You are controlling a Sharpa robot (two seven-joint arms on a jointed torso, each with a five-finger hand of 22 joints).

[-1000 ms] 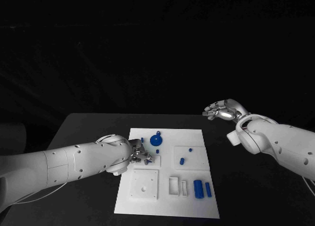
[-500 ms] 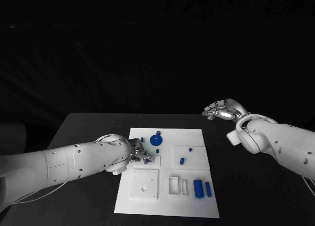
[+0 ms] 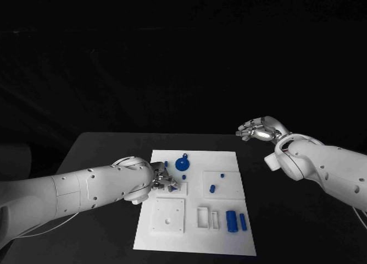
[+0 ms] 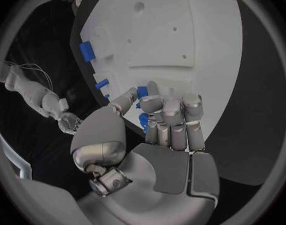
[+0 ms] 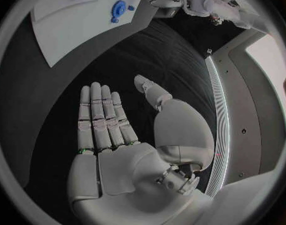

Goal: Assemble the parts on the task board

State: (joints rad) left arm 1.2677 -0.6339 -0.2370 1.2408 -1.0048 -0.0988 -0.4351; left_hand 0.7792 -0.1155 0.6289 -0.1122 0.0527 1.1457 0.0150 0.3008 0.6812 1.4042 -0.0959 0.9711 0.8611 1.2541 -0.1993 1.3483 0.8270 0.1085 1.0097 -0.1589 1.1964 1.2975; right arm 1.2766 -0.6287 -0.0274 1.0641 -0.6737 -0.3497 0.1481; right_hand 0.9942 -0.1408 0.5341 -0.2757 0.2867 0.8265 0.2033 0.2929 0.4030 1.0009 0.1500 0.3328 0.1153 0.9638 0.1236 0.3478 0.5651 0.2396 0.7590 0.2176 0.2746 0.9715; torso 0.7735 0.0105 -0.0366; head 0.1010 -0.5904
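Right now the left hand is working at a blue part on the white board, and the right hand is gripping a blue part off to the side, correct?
Not quite. The right hand holds nothing: the right wrist view shows it flat and open over the bare table. The left hand is indeed at a blue part on the white board.

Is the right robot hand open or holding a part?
Open. In its wrist view the right robot hand shows straight fingers and a bare palm, away from the task board.

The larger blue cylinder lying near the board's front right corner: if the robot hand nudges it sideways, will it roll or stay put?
The larger blue cylinder lies on its side on the flat white task board, so it would probably roll if pushed across its axis. It looks smooth and rigid, likely light, so fingers could slip. The slimmer blue cylinder beside it may stop a rightward roll.
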